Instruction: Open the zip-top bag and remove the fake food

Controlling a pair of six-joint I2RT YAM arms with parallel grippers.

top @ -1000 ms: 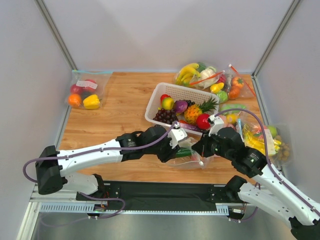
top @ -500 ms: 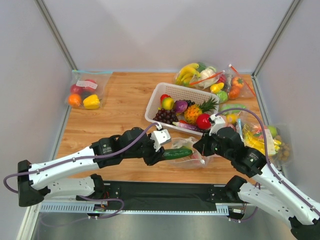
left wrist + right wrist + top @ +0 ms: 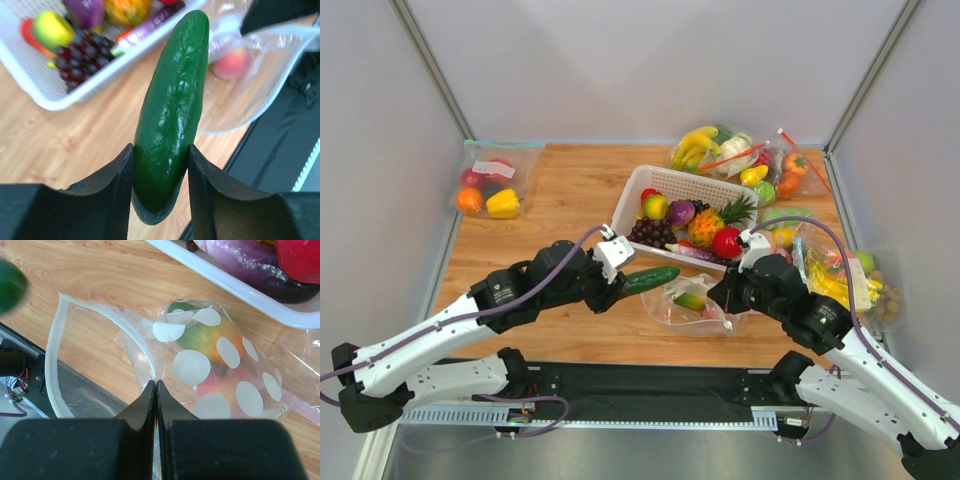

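Note:
My left gripper (image 3: pixel 616 283) (image 3: pixel 160 172) is shut on the dark green cucumber (image 3: pixel 650 279) (image 3: pixel 171 112) and holds it above the table, left of the zip-top bag (image 3: pixel 692 303). The clear dotted bag (image 3: pixel 210 360) lies open near the table's front edge, its mouth toward the left. The green-and-yellow oblong fruit (image 3: pixel 207 337) (image 3: pixel 689 300) and the pink peach (image 3: pixel 230 63) (image 3: pixel 227 385) are still inside it. My right gripper (image 3: pixel 732 297) (image 3: pixel 156 385) is shut on the bag's rim and pins it.
A white basket (image 3: pixel 638 190) with grapes, a pineapple and red fruits stands just behind the bag. Other filled bags lie at the back left (image 3: pixel 492 185), back right (image 3: pixel 740 150) and right edge (image 3: pixel 850 275). The table's front edge and black base plate (image 3: pixel 650 385) are close.
My left gripper has drawn the cucumber out of the bag and moved it left and away from the front edge. My right gripper has stayed shut on the bag.

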